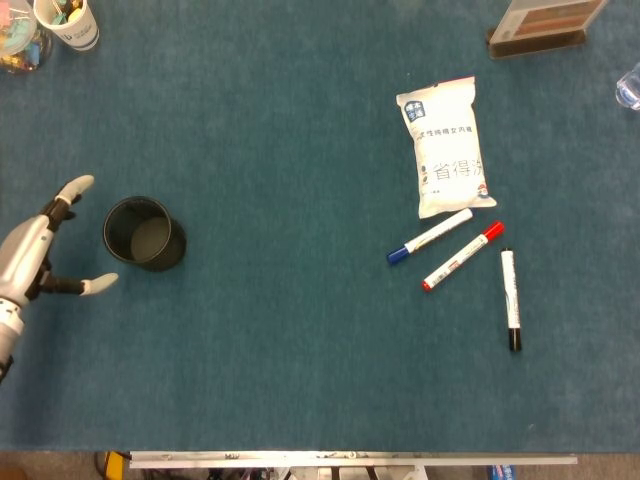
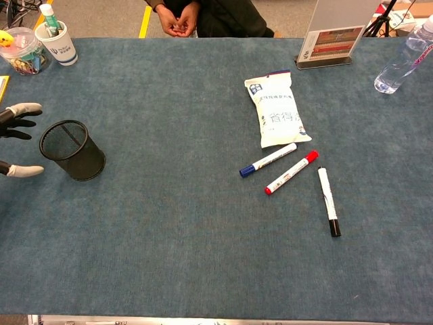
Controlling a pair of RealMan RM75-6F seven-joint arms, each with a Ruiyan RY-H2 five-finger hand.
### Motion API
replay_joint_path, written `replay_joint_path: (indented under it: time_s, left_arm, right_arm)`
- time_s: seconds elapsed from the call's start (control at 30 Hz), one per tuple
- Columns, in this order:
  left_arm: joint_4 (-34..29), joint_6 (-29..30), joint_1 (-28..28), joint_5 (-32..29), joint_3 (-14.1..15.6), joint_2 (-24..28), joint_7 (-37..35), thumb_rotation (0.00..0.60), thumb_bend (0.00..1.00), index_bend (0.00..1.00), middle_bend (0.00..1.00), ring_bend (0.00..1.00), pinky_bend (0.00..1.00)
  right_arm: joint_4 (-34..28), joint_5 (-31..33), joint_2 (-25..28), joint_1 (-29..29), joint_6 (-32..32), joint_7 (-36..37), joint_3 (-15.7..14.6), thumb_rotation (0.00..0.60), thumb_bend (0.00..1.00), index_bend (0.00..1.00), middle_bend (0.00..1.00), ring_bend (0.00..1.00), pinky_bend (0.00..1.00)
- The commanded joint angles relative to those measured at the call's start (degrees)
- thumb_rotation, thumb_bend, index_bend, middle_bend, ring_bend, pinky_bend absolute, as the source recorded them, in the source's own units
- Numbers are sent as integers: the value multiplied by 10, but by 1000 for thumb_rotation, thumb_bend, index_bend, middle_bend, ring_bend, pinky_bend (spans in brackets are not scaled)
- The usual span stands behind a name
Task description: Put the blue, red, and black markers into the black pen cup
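The black mesh pen cup stands upright at the left of the table, with nothing inside. My left hand is just left of it, fingers spread apart around empty air, not touching the cup. At the right lie three markers side by side: the blue marker, the red marker and the black marker. My right hand shows in neither view.
A white packet of disposable underwear lies just above the markers. A paper cup and a clear jar stand at the far left corner, a sign stand and a water bottle at the far right.
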Motion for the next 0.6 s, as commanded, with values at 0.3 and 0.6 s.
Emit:
replay_joint_path:
  time_s: [0.3, 0.6]
  left_arm:
    - [46, -20, -23, 17, 5, -42, -76, 600, 61, 3, 58, 107, 190]
    - [57, -21, -35, 17, 2, -67, -107, 600, 60, 18, 79, 107, 190]
  right_arm:
    - [-8, 2, 3, -4, 1, -7, -3, 600, 122, 184, 355, 273, 241]
    - [-5, 5, 2, -5, 1, -7, -3, 600, 122, 184, 355, 273, 241]
